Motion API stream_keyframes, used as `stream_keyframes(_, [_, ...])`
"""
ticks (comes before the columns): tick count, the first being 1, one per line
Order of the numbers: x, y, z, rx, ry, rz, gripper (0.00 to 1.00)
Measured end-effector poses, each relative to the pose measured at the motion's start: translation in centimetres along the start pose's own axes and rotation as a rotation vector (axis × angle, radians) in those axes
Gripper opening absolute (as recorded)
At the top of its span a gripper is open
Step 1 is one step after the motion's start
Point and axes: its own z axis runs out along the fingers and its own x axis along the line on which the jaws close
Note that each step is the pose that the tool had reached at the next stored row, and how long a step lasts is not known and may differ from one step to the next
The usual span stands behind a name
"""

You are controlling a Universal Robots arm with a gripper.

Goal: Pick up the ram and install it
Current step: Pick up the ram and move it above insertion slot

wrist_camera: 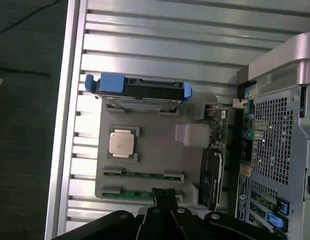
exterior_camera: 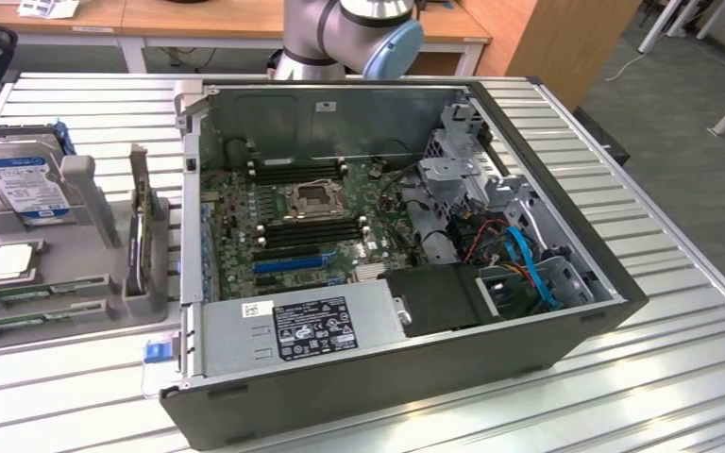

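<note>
Slatted counter (exterior_camera: 665, 377) holds the parts tray (wrist_camera: 160, 150), where the ram (wrist_camera: 129, 193) lies unpicked. My pincer (wrist_camera: 165, 197), pressed together and empty, hangs above it; pickup and installing into the case (exterior_camera: 376, 396) both look undone.

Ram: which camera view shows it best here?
The wrist view. It looks straight down on the two ram sticks lying side by side in the gray holder, beside the processor; the gripper covers part of one. The exterior view shows the sticks at a low angle near its left edge.
</note>
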Motion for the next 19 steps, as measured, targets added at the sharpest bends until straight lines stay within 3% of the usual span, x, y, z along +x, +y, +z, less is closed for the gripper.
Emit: stream_keyframes(19, [0.00,0.00,0.04,-0.0084,0.0162,-0.359,0.10])
